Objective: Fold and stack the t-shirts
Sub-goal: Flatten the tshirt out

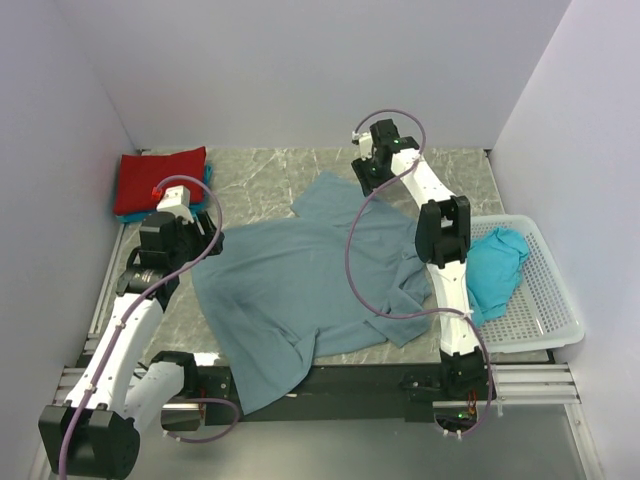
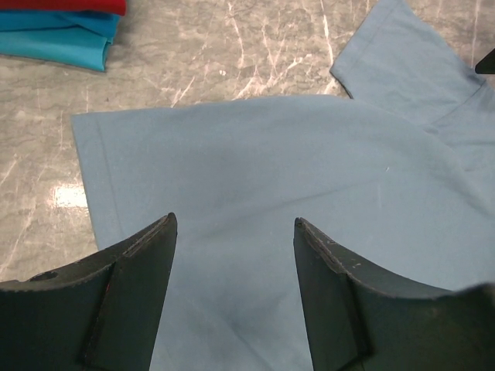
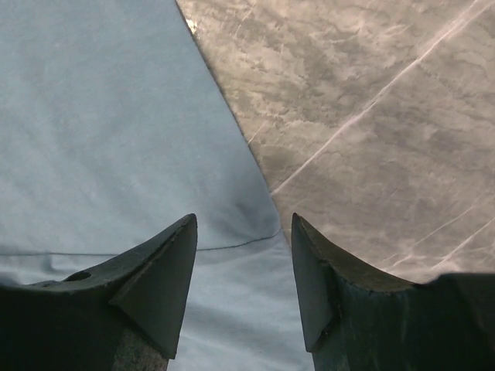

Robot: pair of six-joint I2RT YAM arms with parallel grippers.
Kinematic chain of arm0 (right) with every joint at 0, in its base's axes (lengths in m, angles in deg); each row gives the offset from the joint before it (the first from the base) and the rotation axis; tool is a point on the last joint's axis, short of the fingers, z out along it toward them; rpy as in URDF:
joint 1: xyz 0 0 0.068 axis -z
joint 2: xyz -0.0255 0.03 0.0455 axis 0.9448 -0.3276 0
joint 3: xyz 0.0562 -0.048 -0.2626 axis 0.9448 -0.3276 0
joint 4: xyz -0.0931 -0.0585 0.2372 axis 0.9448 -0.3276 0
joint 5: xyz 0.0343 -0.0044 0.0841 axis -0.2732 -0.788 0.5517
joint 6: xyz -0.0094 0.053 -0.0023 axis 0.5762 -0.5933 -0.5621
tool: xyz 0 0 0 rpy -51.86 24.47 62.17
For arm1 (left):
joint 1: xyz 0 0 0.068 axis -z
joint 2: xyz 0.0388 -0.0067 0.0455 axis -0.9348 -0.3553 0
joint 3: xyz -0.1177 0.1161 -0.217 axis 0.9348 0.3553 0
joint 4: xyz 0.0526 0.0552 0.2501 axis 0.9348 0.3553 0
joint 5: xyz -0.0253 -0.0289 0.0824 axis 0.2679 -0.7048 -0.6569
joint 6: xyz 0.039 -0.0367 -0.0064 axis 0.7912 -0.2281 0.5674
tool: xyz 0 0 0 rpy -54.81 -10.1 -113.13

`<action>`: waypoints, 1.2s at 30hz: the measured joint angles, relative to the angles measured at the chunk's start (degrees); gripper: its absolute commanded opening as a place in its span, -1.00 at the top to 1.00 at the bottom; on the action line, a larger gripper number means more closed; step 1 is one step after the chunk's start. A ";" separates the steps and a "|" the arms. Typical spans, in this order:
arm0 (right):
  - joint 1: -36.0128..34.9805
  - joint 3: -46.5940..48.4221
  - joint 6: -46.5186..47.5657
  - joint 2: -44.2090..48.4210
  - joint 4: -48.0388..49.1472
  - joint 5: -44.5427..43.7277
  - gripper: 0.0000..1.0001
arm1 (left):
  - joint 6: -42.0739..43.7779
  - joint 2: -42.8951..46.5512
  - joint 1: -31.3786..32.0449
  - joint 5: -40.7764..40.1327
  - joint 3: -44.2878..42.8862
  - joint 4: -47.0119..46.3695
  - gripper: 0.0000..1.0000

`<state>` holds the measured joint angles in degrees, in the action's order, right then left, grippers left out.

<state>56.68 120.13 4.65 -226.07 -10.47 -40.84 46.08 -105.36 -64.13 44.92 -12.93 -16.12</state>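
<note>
Top and wrist views of a 2-arm folding station. We count 1 container, a white perforated basket at the right edge of the table, and it holds 1 crumpled turquoise shirt. At the far left corner lies 1 folded red shirt on top of folded turquoise fabric; we cannot tell how many turquoise garments make up that lower layer. The left wrist view shows the same stack, the red above the turquoise. 1 slate-blue shirt lies spread and unfolded across the middle of the table, its near part hanging over the front edge. The left gripper hovers at the shirt's left side; in its wrist view the jaws stand wide apart above the blue cloth, holding nothing. The right gripper is at the far side; its jaws are likewise spread, empty, above the shirt's stitched edge where it meets the bare marbled table.
</note>
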 measured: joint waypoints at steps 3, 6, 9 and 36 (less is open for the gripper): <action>0.02 0.00 -0.35 -0.37 -0.13 -0.07 -0.15 | 0.00 -0.48 0.00 0.04 0.00 0.02 -0.34; 0.04 -0.04 -0.44 -1.36 -0.39 0.07 -0.11 | 0.02 -0.74 0.00 0.07 0.00 0.02 -0.34; 0.09 -0.76 -0.92 -2.40 -0.87 -0.02 -0.01 | 0.00 -0.76 0.00 0.07 0.00 0.02 -0.34; 0.79 -44.61 0.46 23.12 4.68 1.38 0.37 | 0.00 -0.61 0.00 0.94 0.00 0.02 -0.34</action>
<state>57.47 75.52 5.11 -202.95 -5.80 -39.46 46.08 -105.97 -64.13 45.86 -12.93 -16.10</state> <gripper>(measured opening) 0.156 0.670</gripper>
